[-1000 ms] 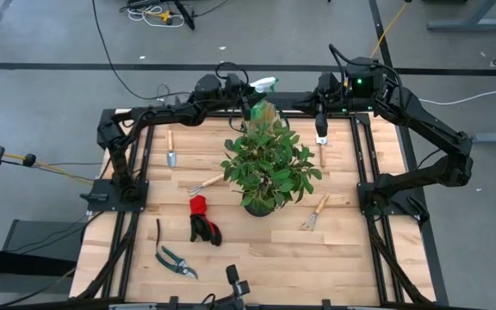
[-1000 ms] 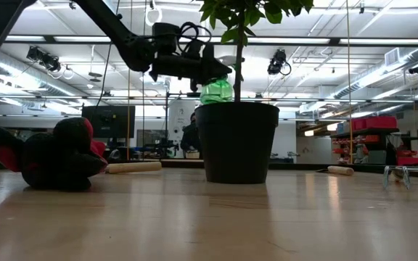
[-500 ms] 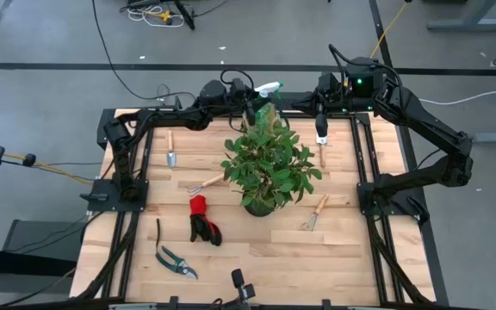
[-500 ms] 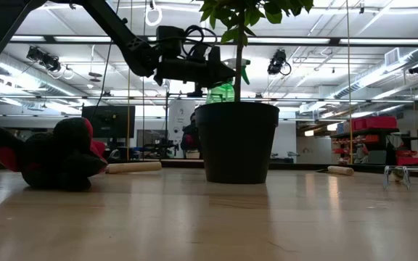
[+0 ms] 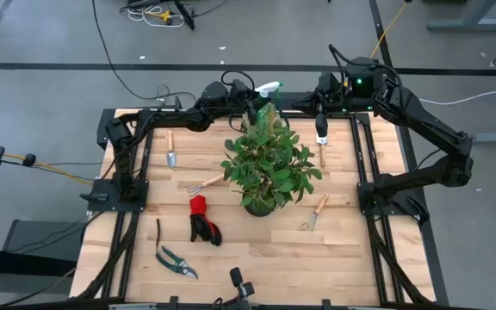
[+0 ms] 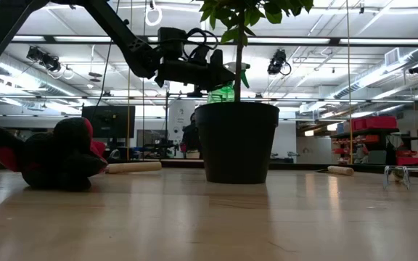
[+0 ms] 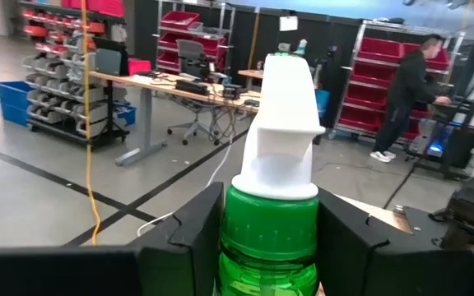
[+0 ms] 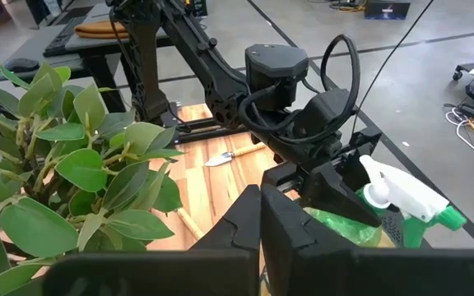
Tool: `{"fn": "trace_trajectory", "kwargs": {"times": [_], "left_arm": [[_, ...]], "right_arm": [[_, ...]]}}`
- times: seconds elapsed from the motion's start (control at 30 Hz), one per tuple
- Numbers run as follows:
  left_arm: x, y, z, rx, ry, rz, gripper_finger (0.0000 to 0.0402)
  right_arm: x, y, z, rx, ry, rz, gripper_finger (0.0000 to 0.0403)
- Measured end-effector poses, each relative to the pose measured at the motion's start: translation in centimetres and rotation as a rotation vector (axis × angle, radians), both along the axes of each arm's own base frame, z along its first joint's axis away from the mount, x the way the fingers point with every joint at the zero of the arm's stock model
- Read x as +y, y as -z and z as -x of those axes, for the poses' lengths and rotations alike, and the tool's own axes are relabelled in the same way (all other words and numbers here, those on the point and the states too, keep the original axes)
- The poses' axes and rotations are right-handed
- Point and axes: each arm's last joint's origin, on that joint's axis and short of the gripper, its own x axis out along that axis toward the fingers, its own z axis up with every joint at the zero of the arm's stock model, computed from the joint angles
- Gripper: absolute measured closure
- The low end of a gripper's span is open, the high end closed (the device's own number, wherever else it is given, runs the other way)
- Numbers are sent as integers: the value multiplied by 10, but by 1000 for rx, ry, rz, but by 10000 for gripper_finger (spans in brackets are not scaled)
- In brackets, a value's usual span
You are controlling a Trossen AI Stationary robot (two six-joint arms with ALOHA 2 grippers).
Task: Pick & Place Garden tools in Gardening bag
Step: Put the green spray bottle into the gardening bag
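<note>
My left gripper (image 5: 250, 96) is at the table's far edge, behind the potted plant (image 5: 265, 164), shut on the green spray bottle (image 7: 268, 238) with its white sprayer head (image 5: 267, 86). The bottle also shows in the right wrist view (image 8: 401, 201). My right gripper (image 5: 321, 131) is shut and empty at the far right, above a wooden-handled tool (image 5: 321, 156) lying flat. A tan rounded shape (image 5: 263, 112) under the far foliage may be the bag. A trowel (image 5: 170, 151), hand rakes (image 5: 205, 183) (image 5: 314, 213), gloves (image 5: 203, 220) and shears (image 5: 176, 259) lie flat on the table. My left gripper pinches the bottle's green shoulder (image 7: 266, 226), just below the white sprayer head, between its two fingers (image 7: 194, 234). The fingers come level from the table's left and lie along the bottle. The bottle is lifted clear and tilted, sprayer head (image 8: 410, 201) away from the wrist.
The plant's dark pot (image 6: 236, 141) stands mid-table and its foliage spreads wide just near of the held bottle. Arm frames (image 5: 119, 164) run along both table sides. A person (image 7: 406, 90) stands in the room behind.
My left gripper has gone down a little with the spray bottle, staying over the plant's far side. The bottle has stayed in the hold and sunk a little, so less of its green body shows behind the pot.
</note>
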Motion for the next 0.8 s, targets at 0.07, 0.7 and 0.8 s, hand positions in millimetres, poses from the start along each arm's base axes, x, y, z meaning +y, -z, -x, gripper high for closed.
{"fn": "trace_trajectory", "kwargs": {"times": [0.07,0.7,0.8], "left_arm": [[1,0,0,-11,-17,22,241],[7,15,-3,-4,-131,44,241],[9,24,-6,-23,-131,83,241]], "right_arm": [[0,0,0,-1,1,-4,394],[0,0,0,-1,3,-7,394],[0,0,0,-3,5,-12,394]]}}
